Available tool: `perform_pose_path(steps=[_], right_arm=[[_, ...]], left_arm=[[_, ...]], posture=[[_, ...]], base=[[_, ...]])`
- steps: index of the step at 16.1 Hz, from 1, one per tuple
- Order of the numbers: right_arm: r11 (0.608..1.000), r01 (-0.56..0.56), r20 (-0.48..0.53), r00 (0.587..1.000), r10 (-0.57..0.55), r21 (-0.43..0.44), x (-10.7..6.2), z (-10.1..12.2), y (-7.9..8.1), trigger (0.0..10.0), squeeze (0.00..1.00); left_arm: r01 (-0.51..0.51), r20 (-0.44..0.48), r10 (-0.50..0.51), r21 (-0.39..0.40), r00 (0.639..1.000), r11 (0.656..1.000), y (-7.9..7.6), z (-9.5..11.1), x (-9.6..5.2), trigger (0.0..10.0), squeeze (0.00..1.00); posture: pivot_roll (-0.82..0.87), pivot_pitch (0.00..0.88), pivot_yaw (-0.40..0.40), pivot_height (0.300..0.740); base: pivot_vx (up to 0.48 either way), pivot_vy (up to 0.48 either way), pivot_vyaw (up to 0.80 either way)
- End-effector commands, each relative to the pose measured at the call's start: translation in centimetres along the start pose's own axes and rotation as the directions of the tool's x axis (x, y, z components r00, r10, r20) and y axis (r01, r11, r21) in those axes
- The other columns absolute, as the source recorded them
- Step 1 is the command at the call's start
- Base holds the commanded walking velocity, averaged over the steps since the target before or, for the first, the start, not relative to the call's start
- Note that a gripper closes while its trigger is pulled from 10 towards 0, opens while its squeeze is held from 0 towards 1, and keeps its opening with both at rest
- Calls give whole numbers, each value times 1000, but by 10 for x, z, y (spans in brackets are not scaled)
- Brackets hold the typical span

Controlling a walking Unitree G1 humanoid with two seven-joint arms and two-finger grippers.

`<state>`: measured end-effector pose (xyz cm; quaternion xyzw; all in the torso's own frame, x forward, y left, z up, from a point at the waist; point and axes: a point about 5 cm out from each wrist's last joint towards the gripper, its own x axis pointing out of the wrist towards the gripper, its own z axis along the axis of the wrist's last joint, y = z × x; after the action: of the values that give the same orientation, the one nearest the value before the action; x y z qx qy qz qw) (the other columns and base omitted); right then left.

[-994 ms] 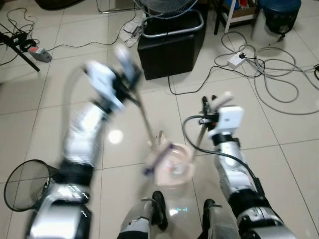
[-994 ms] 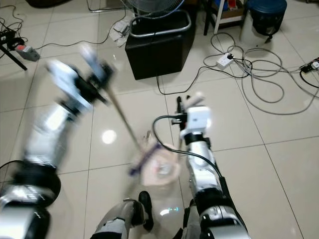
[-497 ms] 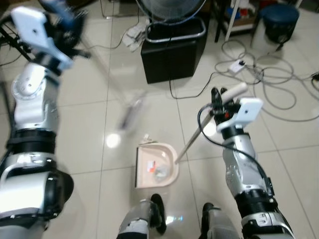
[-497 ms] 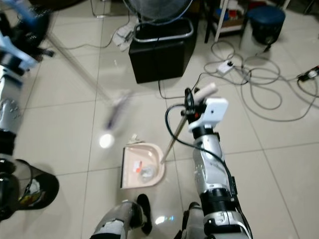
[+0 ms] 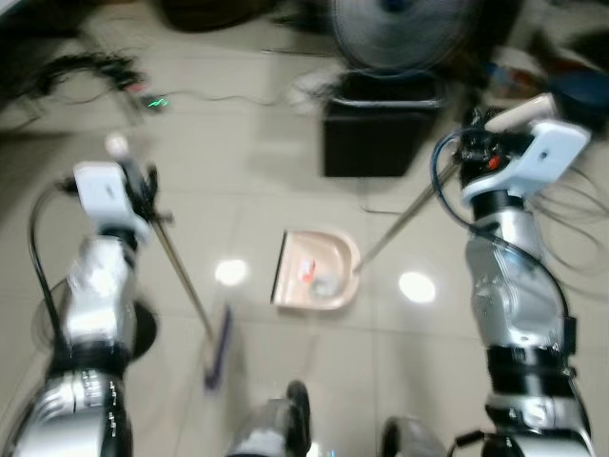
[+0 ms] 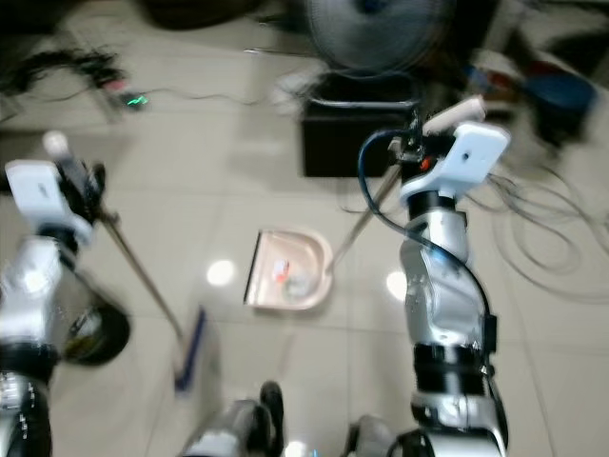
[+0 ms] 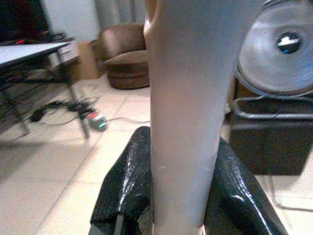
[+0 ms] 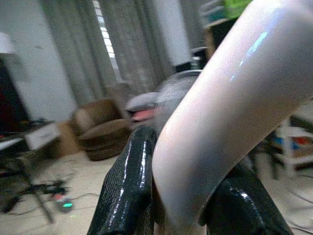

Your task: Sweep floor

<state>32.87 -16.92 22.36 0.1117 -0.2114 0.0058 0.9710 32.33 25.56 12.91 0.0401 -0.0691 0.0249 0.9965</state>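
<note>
My left gripper [image 5: 146, 193] is shut on the pale broom handle [image 7: 183, 107], which runs between its black fingers [image 7: 126, 188]. The thin shaft slants down to the blue broom head [image 5: 217, 347], low at the floor left of the dustpan. The pink dustpan [image 5: 320, 272] lies on the tiles ahead of my feet with bits of debris [image 5: 308, 272] in it. My right gripper [image 5: 479, 145] is raised at the right, shut on the dustpan's long handle [image 8: 220, 112], whose shaft [image 5: 400, 224] slopes down to the pan's rim. The head views are blurred.
A black box [image 5: 379, 138] with a standing fan [image 5: 402, 29] above it is behind the dustpan. Cables [image 5: 86, 71] lie on the tiles at the back left and far right. A dark round bin [image 6: 91, 329] sits beside my left arm. My feet [image 5: 297, 411] are at the bottom.
The camera has shifted. My left arm has swung the broom to the floor left of the dustpan. The right gripper holds the dustpan handle higher.
</note>
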Motion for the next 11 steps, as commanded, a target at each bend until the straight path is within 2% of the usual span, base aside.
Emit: perform_pose_path(steps=[1, 2, 3, 4, 9, 11], right_arm=[[999, -18, 29, 999, 16, 46, 1, 9, 8, 10000, 0], [999, -18, 21, 1000, 17, 49, 2, 14, 10, 10000, 0], [999, -19, 15, 1000, 18, 51, 5, 23, 13, 10000, 0], [999, -18, 13, 1000, 17, 50, 6, 28, 15, 10000, 0], [999, -19, 5, 1000, 19, 39, 12, 46, 21, 10000, 0], [999, -13, 6, 1000, 13, 38, 15, 49, 21, 10000, 0]], left_arm=[[7, 77, -11, 50, 997, 999, -1, 22, 8, 10000, 0], [27, 67, -31, 63, 997, 998, -8, 17, 1, 10000, 0], [83, 54, -88, 88, 995, 993, -25, 16, -10, 10000, 0], [105, 54, -111, 95, 992, 990, -33, 18, -14, 10000, 0], [131, 74, -137, 82, 988, 988, -57, 30, -19, 10000, 0], [129, 72, -134, 81, 988, 988, -62, 32, -19, 10000, 0]], posture=[[-10, 82, 103, 740], [-10, 82, 103, 740], [-9, 82, 107, 740], [-10, 80, 111, 740], [-20, 78, 107, 740], [-18, 77, 98, 740]], base=[[0, 0, 800], [0, 0, 800], [0, 0, 800], [0, 0, 800], [0, 0, 800], [292, 0, 800]])
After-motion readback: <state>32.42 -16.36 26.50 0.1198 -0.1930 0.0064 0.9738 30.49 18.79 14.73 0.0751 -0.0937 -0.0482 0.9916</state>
